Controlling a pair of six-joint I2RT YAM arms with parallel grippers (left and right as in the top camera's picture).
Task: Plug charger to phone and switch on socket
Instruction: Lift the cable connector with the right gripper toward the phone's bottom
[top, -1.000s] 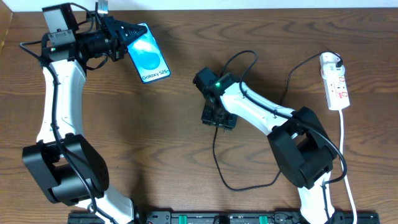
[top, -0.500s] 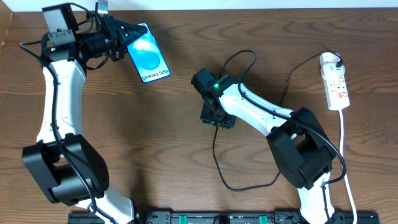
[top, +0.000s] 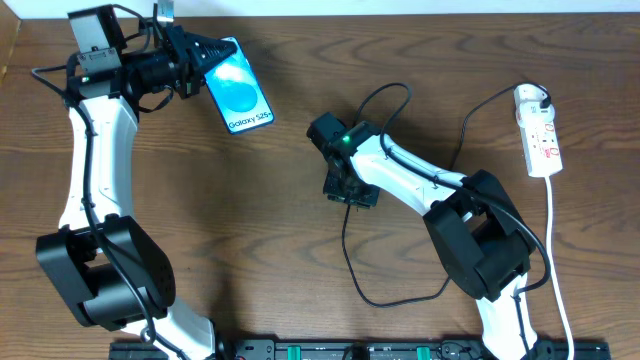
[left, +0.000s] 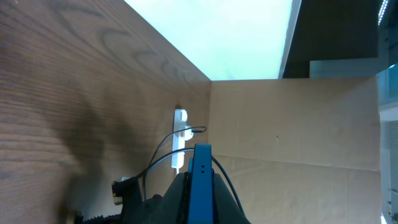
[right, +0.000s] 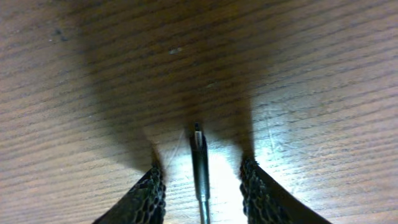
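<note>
My left gripper (top: 205, 55) is shut on the phone (top: 239, 87), a slim blue-screened smartphone with a white "Galaxy" strip, held at the table's back left. In the left wrist view the phone's blue edge (left: 200, 180) stands upright between the jaws. My right gripper (top: 350, 190) is open at mid-table, pointing down. In the right wrist view the charger's plug tip (right: 198, 149) lies on the wood between the two open fingers (right: 200, 177), touching neither. The thin black charger cable (top: 390, 298) loops over the table. The white socket (top: 538, 131) lies at the far right.
The socket's white cord (top: 553, 240) runs down the right side toward the front edge. A black rail (top: 350, 350) lines the table's front. A cardboard wall (left: 298, 124) shows beyond the table in the left wrist view.
The right gripper has come down slightly over the plug tip. The left arm and phone have not moved.
</note>
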